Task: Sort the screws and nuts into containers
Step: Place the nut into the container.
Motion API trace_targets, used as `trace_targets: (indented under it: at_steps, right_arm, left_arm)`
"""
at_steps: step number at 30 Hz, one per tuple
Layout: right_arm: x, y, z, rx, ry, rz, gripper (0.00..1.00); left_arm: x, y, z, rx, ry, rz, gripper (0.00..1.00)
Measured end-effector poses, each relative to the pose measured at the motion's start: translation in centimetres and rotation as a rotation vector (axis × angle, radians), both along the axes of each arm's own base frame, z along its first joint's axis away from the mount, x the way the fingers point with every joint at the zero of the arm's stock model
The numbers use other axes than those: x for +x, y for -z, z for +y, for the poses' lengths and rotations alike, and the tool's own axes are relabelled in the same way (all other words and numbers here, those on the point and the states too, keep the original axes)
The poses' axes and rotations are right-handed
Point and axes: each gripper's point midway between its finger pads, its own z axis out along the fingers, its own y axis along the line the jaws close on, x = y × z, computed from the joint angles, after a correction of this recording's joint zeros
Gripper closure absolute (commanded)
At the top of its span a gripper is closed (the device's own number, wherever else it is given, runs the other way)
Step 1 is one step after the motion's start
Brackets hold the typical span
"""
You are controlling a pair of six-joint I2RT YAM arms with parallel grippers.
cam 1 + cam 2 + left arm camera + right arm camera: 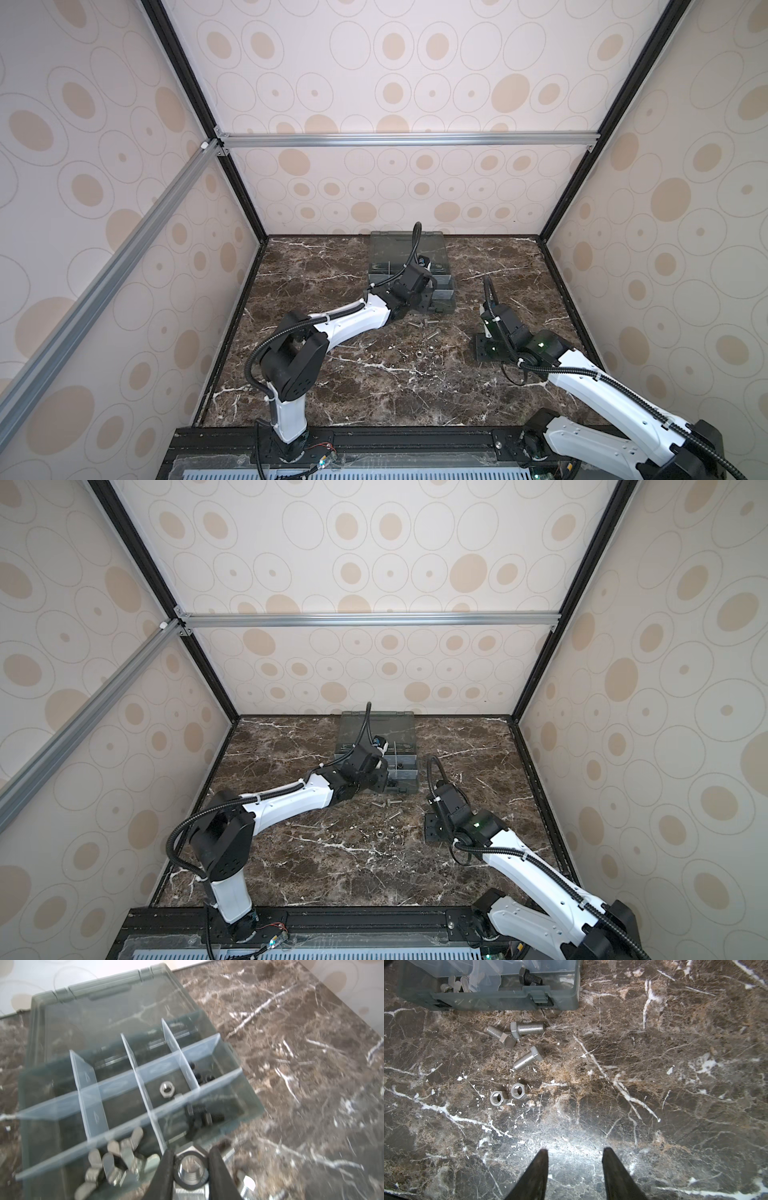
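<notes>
**Silver nut pinched; the drop-off comes next.**
Your left gripper (pixel 192 1150) pinches a silver nut (pixel 191 1169) at the front edge of the organiser box (pixel 247 1084). You'll likely need to reach the compartment holding the lone nut (pixel 165 1089), then release. Your right gripper (pixel 575 1150) hangs spread and empty before the box, beside loose screws (pixel 527 1060) and nuts (pixel 519 1090) on the veined marble table (pixel 675 1084); patterned walls (pixel 374 62) enclose it.

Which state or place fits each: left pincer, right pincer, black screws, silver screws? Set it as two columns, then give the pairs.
1. left pincer
2. right pincer
3. black screws
4. silver screws

A. lying on the marble table
B. open, holding nothing
C. in a compartment of the organiser box
D. shut on a silver nut

Pairs: 1-D, 2-B, 3-C, 4-A
</notes>
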Motion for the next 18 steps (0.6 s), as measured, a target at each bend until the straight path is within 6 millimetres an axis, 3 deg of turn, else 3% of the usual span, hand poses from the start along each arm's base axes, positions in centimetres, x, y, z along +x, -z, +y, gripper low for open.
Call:
trace_targets:
  at_steps: [7,18]
  right_arm:
    - [-0.7,-0.3,-0.5,0.017,0.014,-0.009,0.54]
    - [-1.4,0.3,-0.9,0.015,0.026,0.012,0.54]
  left_arm:
    - [5.0,2.3,-0.4,0.022,-0.024,0.019,0.8]
    - [7.0,5.7,-0.4,0.029,-0.021,0.073,0.72]
